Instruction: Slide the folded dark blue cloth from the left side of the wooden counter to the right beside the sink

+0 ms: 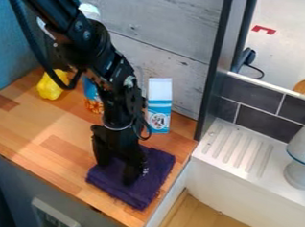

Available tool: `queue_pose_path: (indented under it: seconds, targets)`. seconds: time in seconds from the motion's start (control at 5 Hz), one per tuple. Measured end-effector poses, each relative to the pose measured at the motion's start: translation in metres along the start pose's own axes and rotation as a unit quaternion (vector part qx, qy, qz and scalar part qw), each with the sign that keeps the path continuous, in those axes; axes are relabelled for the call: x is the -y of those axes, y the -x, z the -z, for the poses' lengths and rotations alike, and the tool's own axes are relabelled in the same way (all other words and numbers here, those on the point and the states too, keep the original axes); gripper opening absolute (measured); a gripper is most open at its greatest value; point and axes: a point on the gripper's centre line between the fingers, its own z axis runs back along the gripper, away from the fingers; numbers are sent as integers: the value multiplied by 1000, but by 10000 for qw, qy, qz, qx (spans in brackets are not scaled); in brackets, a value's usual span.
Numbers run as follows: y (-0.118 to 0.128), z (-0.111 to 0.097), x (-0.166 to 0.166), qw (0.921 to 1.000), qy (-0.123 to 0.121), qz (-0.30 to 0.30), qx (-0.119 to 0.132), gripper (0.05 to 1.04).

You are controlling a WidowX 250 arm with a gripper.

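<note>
Gripper [115, 173]: it hangs from your black arm [112, 65], directly over the purple cloth [157, 168], and it points down to it.
Jaws: you have them spread – the purple of the cloth is visible between the two tips. If the tips touch the cloth, you cannot tell from here.
Purple cloth: it lies folded in a flat pad on the wooden counter [57, 139], near the front edge and near the right end. Its right part extends beyond the jaws.
Carton [159, 106]: blue and white, it stands upright behind the cloth, close to the grey board wall [180, 54].
Blue container [90, 94]: it is to the left of the carton, partly hidden for you by the arm, and its lower part has orange.
Yellow object [50, 86]: it is on the counter, farther to the left, near the blue side wall [14, 46].
White ledge [236, 149]: it is to the right of the counter, with raised ribs – a pale grey object [299, 175] stands at its right side, and dark tiles [264, 121] are behind it.
</note>
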Motion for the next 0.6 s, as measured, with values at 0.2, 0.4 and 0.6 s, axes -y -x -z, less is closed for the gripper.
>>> queue_pose_path:
  seconds: [0.2,0.4,0.6]
  targets:
    - [1,-6,1,9999,12,-119,47,1001]
    - [4,-36,-1,9992,-43,-228,312,1001]
    - [20,-75,-4,9984,-75,-291,476,1001]
